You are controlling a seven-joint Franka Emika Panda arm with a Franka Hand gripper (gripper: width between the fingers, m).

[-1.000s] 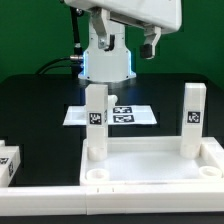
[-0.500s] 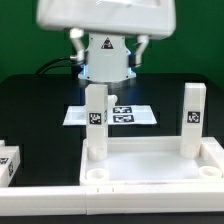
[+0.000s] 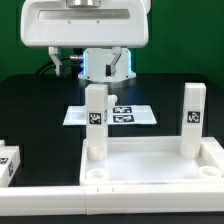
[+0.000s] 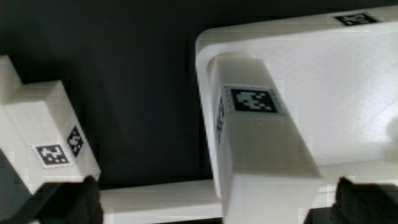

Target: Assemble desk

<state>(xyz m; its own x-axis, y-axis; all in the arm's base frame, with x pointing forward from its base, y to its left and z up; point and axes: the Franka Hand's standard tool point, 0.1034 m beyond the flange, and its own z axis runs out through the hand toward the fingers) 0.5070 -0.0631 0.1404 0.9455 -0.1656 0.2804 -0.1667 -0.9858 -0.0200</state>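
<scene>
The desk's white tabletop panel lies near the front with its raised rim up. Two white square legs stand upright in its far corner sockets, one on the exterior view's left and one on its right. Both carry black-and-white tags. The arm's white hand hangs high above the left leg. In the wrist view my gripper is open. Its dark fingertips stand well apart on either side of the tagged leg, which rises from the panel below. Nothing is held.
The marker board lies flat behind the panel. Loose tagged legs lie at the exterior view's left edge, and show in the wrist view too. A long white rail runs along the front. The robot base stands at the back.
The hand has swung from the upper right toward the exterior view's left and closer to the camera, so it fills the top of that view. The jaws stay open.
</scene>
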